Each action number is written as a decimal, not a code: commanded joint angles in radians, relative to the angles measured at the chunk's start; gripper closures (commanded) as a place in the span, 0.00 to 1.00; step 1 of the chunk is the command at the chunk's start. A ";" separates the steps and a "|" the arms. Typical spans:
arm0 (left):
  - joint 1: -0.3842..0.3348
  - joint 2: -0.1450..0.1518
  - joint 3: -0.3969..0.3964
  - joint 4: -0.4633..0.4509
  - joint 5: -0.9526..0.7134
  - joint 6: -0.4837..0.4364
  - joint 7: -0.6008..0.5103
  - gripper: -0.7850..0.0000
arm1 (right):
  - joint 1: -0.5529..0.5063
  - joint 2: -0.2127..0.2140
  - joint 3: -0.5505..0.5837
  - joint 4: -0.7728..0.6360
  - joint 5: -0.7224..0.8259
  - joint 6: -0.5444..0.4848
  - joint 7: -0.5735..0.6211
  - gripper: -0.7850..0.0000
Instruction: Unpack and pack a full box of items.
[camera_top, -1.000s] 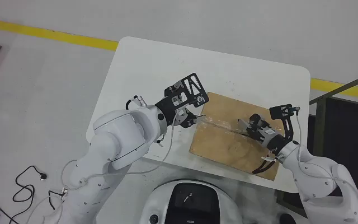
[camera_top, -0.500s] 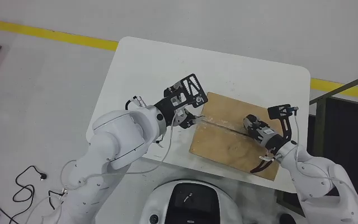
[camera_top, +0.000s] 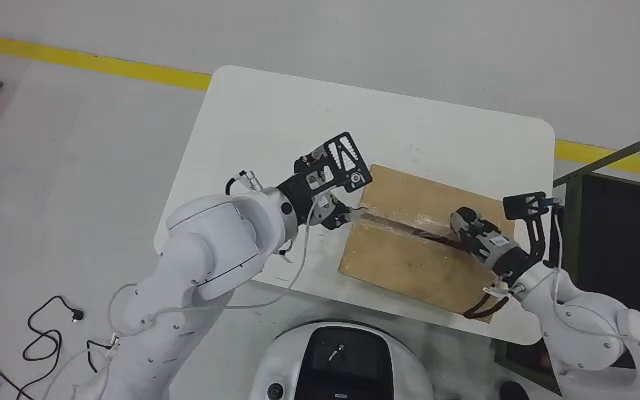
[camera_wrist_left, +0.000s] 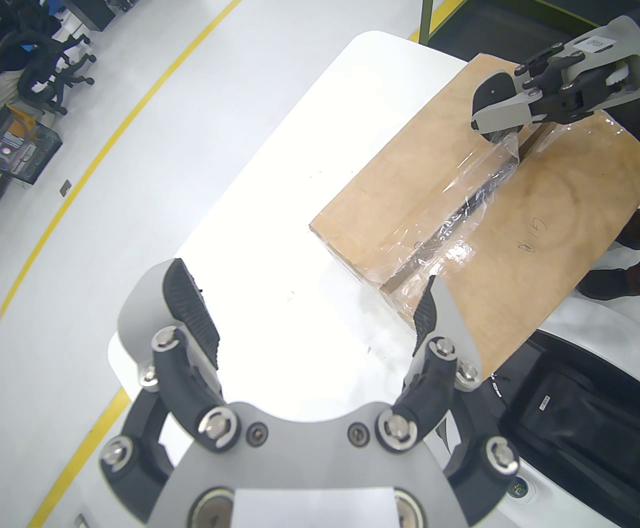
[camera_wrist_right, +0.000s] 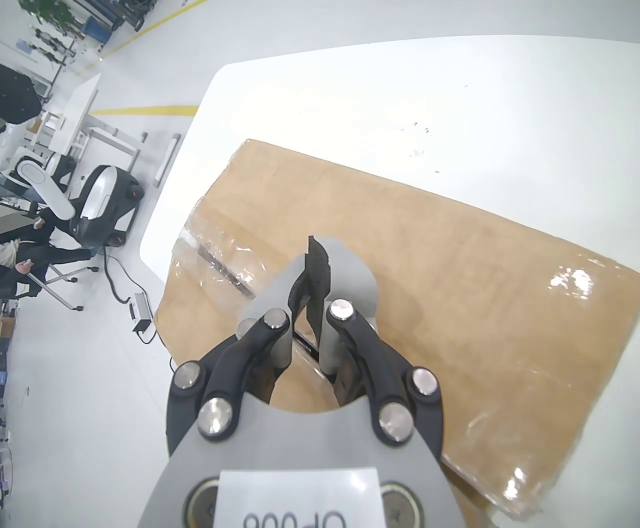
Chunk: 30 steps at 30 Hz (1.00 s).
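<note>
A flat cardboard box (camera_top: 420, 262) lies on the white table (camera_top: 300, 120), its top seam covered by clear tape (camera_wrist_left: 475, 185). My left gripper (camera_top: 338, 214) hangs open just off the box's left end; in its wrist view the open left gripper (camera_wrist_left: 305, 275) has one finger close to the box corner (camera_wrist_left: 395, 290). My right gripper (camera_top: 463, 223) sits over the seam near the box's right part, shut on a lifted strip of the tape. The left wrist view shows that right gripper (camera_wrist_left: 492, 127) with the crinkled tape running up to its tips. In the right wrist view its fingers (camera_wrist_right: 320, 260) are pressed together above the box (camera_wrist_right: 450, 280).
Bare tabletop lies behind and to the left of the box. A dark metal frame (camera_top: 600, 190) stands just past the table's right edge. A yellow line (camera_top: 100, 62) runs along the floor behind.
My right gripper has slid to the right along the seam toward the box's far end, drawing the tape with it. The left arm has kept still.
</note>
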 joint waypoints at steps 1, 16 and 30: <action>-0.003 0.001 0.002 0.003 -0.001 -0.001 0.002 0.00 | -0.014 0.001 0.007 -0.003 -0.005 -0.003 0.004 1.00; -0.031 0.004 0.021 0.025 -0.014 -0.007 0.013 0.00 | -0.093 0.000 0.041 -0.008 -0.049 -0.031 -0.031 1.00; -0.045 0.005 0.046 0.020 -0.022 0.007 0.013 0.00 | -0.080 0.000 0.002 0.002 -0.160 -0.063 -0.054 1.00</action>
